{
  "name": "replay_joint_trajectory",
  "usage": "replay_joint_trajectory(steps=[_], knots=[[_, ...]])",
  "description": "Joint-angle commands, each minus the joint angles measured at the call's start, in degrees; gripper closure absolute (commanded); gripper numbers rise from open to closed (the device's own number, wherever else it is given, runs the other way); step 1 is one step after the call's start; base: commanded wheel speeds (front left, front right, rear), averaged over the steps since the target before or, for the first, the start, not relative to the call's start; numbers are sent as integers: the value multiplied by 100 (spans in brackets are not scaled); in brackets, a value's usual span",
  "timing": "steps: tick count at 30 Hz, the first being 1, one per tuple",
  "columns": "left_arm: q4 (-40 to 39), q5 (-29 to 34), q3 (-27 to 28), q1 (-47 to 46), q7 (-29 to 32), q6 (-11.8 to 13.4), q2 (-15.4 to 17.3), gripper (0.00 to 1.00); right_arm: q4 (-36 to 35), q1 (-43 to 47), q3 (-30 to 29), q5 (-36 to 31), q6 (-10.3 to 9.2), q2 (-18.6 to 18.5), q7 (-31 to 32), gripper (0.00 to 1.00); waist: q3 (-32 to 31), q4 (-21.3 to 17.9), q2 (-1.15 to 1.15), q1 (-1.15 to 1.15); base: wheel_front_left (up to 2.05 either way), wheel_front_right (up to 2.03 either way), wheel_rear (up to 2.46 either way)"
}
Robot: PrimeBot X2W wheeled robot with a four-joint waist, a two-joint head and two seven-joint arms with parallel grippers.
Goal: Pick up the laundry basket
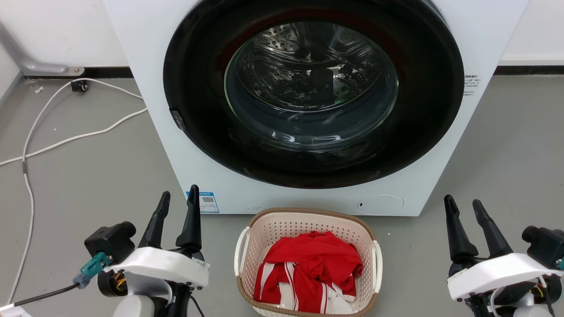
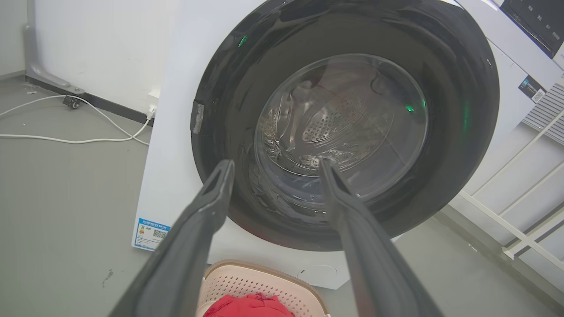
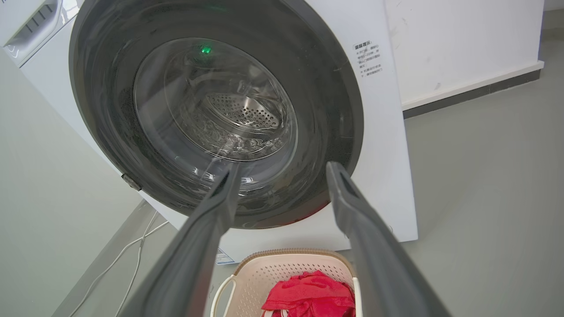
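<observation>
The laundry basket is cream-white perforated plastic with a brown rim and white side handles. It stands on the floor just in front of the washer and holds a red and white garment. My left gripper is open, off to the basket's left and apart from it. My right gripper is open too, off to the basket's right. In the left wrist view the basket sits low between the open fingers of my left gripper. The right wrist view shows the basket below my right gripper.
A white front-loading washer with a shut dark round door fills the space behind the basket. A white cable trails over the grey floor at the left. In the left wrist view a white rack stands beside the washer.
</observation>
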Motion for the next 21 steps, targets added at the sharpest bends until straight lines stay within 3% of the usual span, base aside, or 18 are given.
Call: replay_joint_trajectory(steps=[1,21], knots=[[-53,180,-27,-151,-59,26,58,0,-118,-26,13,-186,0,-1,17,0,4,0,0,0,0,0,0],[324,1278,-131,-278,-335,277,170,0,-279,86,37,-1513,0,3,85,0,44,10,0,0,0,0,0]])
